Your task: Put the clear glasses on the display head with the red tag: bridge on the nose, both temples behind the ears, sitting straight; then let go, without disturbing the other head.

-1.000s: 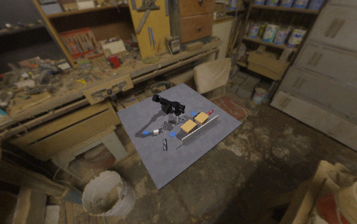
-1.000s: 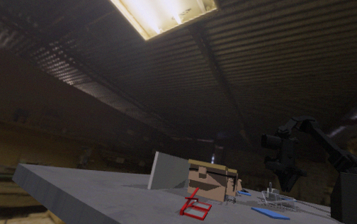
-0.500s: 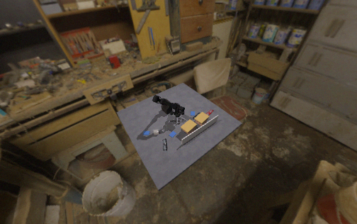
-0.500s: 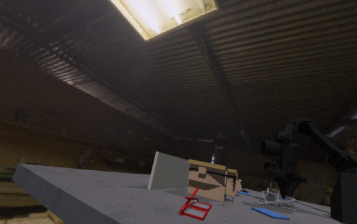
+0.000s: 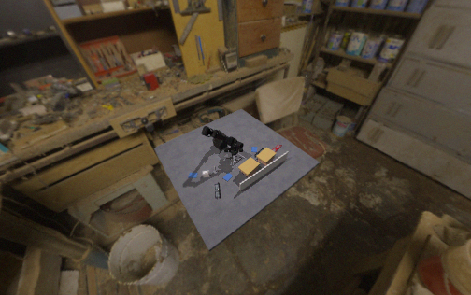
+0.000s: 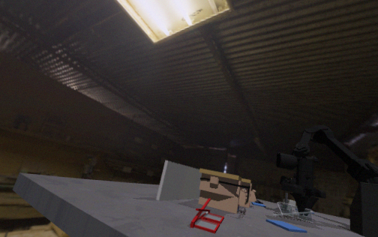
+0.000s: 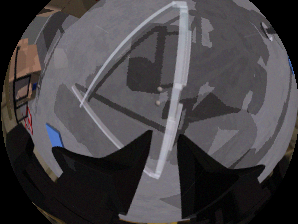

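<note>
The clear glasses rest on the grey table under my gripper, temples unfolded. My gripper points down, partly open. In the wrist view its two fingertips stand apart on either side of the front frame near one end; neither is seen pressing on it. The display heads are two tan blocks: a nearer one in the exterior view with a thin dark frame across its side, and a farther one. I cannot make out a red tag on either.
A white upright panel stands in front of the heads in the top view. Red glasses lie beside the nearer head. Dark glasses lie near the table's front left. Several blue pads lie about, one beside the clear glasses. A small white block lies left.
</note>
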`<action>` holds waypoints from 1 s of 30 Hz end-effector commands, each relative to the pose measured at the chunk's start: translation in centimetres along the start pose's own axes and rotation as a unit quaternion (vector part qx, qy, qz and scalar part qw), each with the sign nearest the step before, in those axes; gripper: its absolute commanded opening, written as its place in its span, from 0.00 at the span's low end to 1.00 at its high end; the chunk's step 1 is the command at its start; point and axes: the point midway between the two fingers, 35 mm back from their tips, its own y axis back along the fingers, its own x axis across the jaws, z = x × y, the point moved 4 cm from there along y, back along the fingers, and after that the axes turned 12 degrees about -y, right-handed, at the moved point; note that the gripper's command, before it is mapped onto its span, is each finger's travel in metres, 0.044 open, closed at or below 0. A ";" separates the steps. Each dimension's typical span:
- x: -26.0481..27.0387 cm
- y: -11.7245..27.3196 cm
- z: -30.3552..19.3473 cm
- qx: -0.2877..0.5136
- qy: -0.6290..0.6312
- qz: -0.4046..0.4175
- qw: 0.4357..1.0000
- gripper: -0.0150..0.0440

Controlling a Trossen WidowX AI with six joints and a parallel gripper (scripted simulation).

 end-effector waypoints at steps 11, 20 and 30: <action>0.1 -0.1 -0.2 0.000 0.004 -0.001 1.000 0.41; 0.1 -0.1 -0.2 0.000 0.004 -0.001 1.000 0.31; 0.1 0.0 -0.2 0.000 0.004 -0.001 1.000 0.25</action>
